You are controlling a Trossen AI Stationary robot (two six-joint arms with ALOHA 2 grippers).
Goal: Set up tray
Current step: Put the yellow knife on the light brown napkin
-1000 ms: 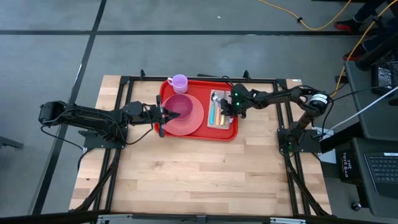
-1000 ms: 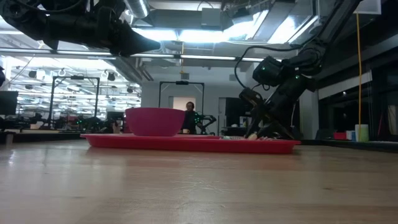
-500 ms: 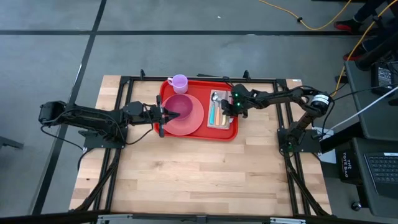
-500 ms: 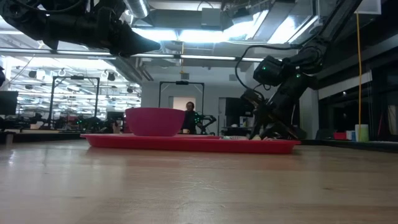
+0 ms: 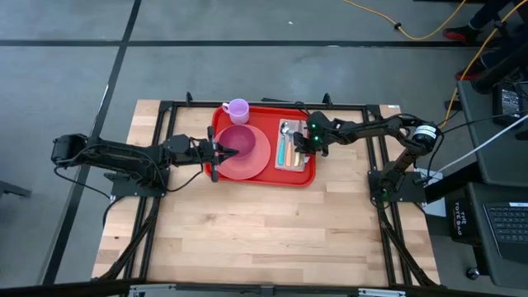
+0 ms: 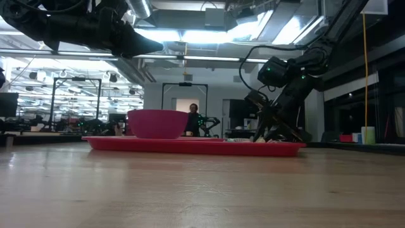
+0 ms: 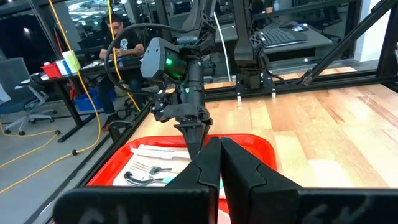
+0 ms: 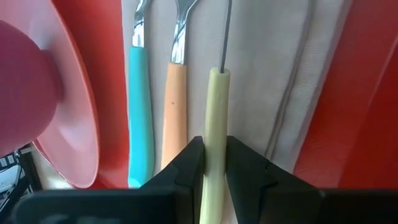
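The red tray (image 5: 307,175) lies at the table's far middle. On its left part a salmon-pink plate (image 5: 260,157) carries a magenta bowl (image 5: 241,140). A purple cup (image 5: 238,108) stands at the tray's far left corner. On the right part lies a beige napkin (image 8: 273,93) with a teal-handled utensil (image 8: 140,99), an orange-handled fork (image 8: 175,106) and a pale yellow-handled utensil (image 8: 217,99). My right gripper (image 8: 214,146) slants down over the napkin, part open around the yellow handle. Level above the bowl, my left gripper (image 7: 221,149) is shut and holds nothing. My right gripper has the yellow handle (image 8: 216,121) between its two fingers, not yet closed on it, well back from where the thin metal shaft (image 8: 226,31) enters it. The fingers slant down at it from the table's right side. Whether the utensil rests on the napkin or hangs just above it, I cannot tell.
Black frame rails (image 5: 165,124) run along the table's left, right and far sides. Bare wood (image 5: 264,231) spreads between the tray and the near edge. In the room beyond the table a person (image 7: 121,43) sits at a desk.
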